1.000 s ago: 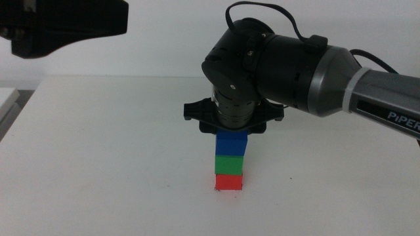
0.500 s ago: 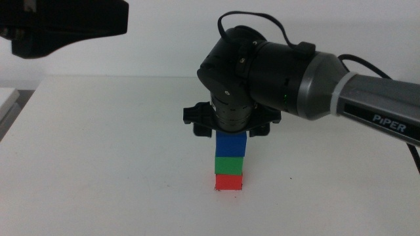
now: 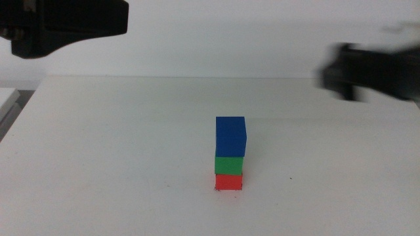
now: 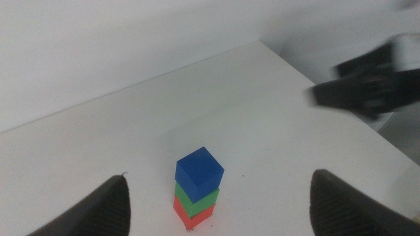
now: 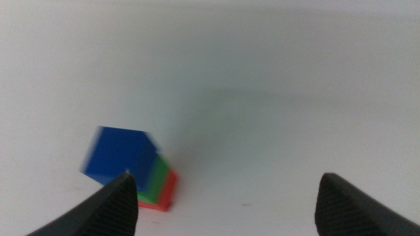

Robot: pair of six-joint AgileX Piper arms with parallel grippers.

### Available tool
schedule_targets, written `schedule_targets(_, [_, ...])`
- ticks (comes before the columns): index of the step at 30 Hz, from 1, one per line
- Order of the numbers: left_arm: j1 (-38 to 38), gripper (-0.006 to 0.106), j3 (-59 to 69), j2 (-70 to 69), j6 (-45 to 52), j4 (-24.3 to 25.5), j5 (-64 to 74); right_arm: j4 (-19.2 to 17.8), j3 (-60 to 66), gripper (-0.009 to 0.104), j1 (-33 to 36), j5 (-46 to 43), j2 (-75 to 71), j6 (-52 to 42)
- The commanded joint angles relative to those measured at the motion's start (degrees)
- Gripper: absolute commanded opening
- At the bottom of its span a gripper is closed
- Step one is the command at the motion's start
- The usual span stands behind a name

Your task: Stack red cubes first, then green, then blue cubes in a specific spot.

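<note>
Three small matte cubes stood in one column near the middle of the white worktop [image 3: 98,164]. The small bright-red matte cube [image 3: 229,181] sat at the bottom, resting on the worktop over the marked patch, where a tiny black tick [image 3: 216,189] showed at its lower corner. The small green matte cube [image 3: 229,164] lay directly on the red one, and the small deep-blue matte cube [image 3: 230,136] sat on top of the green, turned slightly so that its edges did not line up squarely with those below. Nothing touched the stack.

The right claw [image 5: 223,196] hung clear of the column: in its wrist view both dark jaws stood wide apart with only bare worktop between them, holding nothing, and the blurred stack appeared just beside one jaw. In the middle view that arm appeared only as a dark smeared shape [image 3: 371,72] at the right side, well apart from the cubes and raised above the worktop.

The left claw [image 4: 220,200] was also spread wide and empty, its two jaws framing the stack from a distance in its own wrist view. In the middle view the left arm showed as a dark block [image 3: 62,23] in the upper left corner, far from the cubes.
</note>
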Motion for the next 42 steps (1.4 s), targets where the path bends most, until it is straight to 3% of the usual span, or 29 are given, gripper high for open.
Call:
schedule_targets(1, [0.0,0.094,0.0,-0.1,-0.1,0.2,-0.7,6.2,8.1,0.09,-6.0,-6.2,-11.4,-10.2])
schedule_targets(4, [0.0,0.094,0.0,-0.1,-0.1,0.2,-0.7,16.8,14.5,0.09,-17.3,-11.0,-22.2,-22.9])
schedule_targets(5, [0.0,0.094,0.0,-0.1,-0.1,0.2,-0.7,22.7,16.7,0.09,-25.1,-11.1,-25.7,-31.2])
schedule_targets(8, [0.0,0.094,0.0,-0.1,-0.1,0.3,-0.7,30.4,18.3,0.09,-31.6,-11.5,-27.1,-39.0])
schedule_targets(9, [0.0,0.094,0.0,-0.1,-0.1,0.3,-0.7,31.3,18.5,0.09,-31.9,-12.4,-27.2,-39.9])
schedule_targets(28, [0.0,0.094,0.0,-0.1,-0.1,1.9,-0.7,32.7,18.8,0.09,-31.9,-13.2,-26.7,-39.9])
schedule_targets(33, [0.0,0.094,1.3,-0.4,-0.1,5.0,-2.1,32.7,18.8,0.09,-31.9,-13.2,-26.7,-39.9])
schedule_targets(38, [3.1,0.094,12.7,-6.0,-0.1,8.0,-16.2,33.9,18.8,0.09,-31.9,-11.8,-26.7,-39.9])
schedule_targets(42, [8.4,0.094,26.2,-13.6,-0.1,14.5,-26.9,36.6,20.4,0.09,-31.9,-10.9,-28.0,-39.9])
